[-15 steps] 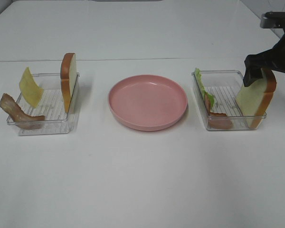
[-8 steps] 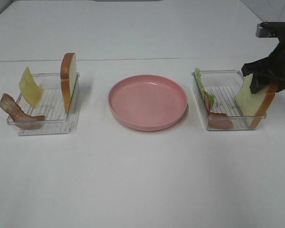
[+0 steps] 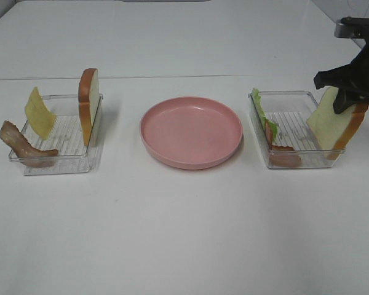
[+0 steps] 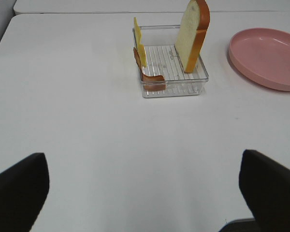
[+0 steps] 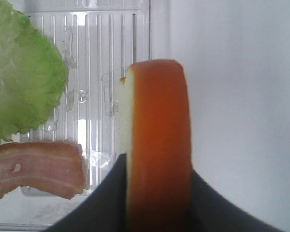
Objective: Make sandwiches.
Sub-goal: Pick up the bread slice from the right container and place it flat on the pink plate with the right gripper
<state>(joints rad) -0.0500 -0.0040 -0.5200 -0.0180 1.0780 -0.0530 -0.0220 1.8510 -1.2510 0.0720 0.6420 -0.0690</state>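
My right jaws clamp a tilted white, orange-crusted bread slice (image 3: 331, 126) at the right-hand clear plastic tray (image 3: 286, 93) holding green lettuce (image 3: 259, 106), reddish-brown bacon (image 3: 284, 155). My left jaws gape. Left-hand tray (image 3: 61, 169): yellow cheese (image 3: 38, 112), upright bread (image 3: 89, 104). White tabletop (image 3: 184, 233).

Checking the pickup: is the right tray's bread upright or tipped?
Tipped: the bread slants, its top pinched in the right tool.

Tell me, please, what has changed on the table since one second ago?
The right gripper closed on the bread slice standing in the right tray and raised it a little. The lettuce and bacon there, the pink plate and the left tray with all in it stayed as they were.
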